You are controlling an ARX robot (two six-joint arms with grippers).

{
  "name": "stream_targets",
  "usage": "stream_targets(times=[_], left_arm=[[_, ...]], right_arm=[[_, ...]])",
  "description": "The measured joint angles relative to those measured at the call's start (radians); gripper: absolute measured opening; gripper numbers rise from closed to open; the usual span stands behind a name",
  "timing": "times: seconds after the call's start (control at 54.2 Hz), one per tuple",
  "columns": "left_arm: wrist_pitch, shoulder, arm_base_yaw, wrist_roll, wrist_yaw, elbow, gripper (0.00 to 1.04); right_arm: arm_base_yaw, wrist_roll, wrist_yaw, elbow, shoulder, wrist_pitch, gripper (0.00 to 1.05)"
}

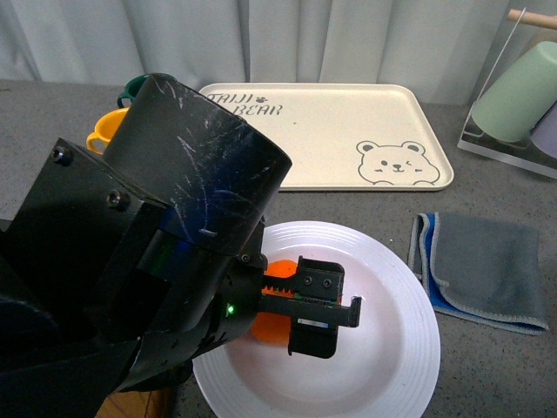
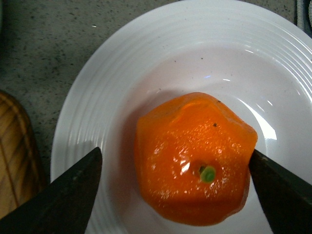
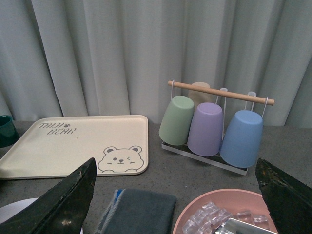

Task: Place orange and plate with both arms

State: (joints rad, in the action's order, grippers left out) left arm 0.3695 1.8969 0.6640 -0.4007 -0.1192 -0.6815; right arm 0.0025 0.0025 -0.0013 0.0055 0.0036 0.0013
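The orange [image 2: 195, 156] lies in the well of the white plate [image 2: 146, 58], its green stem dot facing the left wrist camera. My left gripper [image 2: 178, 195] is open, with one finger [image 2: 63, 200] on each side of the orange and a gap on the left side. In the front view the left gripper [image 1: 324, 306] hangs over the plate [image 1: 392, 357] and hides most of the orange [image 1: 280, 268]. My right gripper [image 3: 175, 200] is open and empty, up above the table; a sliver of the plate [image 3: 14, 209] shows below it.
The cream bear tray [image 1: 348, 131] lies behind the plate. A grey towel [image 1: 487, 270] is to its right, a cup rack [image 1: 522, 96] at the far right. Yellow [image 1: 103, 131] and green cups stand far left. A pink bowl of ice [image 3: 195, 214] sits under the right gripper.
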Motion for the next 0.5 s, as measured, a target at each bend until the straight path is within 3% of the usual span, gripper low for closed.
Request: stream_targets(times=[0.074, 0.313, 0.387, 0.498], left_arm=[[-0.018, -0.047, -0.002, -0.007, -0.015, 0.013, 1.00], [-0.002, -0.194, -0.023, -0.002, -0.132, 0.074, 0.98], [0.219, -0.184, -0.037, 0.078, -0.265, 0.150, 0.86], [0.515, -0.188, -0.085, 0.199, -0.360, 0.299, 0.69]], right_arm=[[0.000, 0.000, 0.000, 0.000, 0.000, 0.000, 0.95], [0.000, 0.000, 0.000, 0.000, 0.000, 0.000, 0.95], [0.000, 0.000, 0.000, 0.000, 0.000, 0.000, 0.95], [0.000, 0.000, 0.000, 0.000, 0.000, 0.000, 0.95]])
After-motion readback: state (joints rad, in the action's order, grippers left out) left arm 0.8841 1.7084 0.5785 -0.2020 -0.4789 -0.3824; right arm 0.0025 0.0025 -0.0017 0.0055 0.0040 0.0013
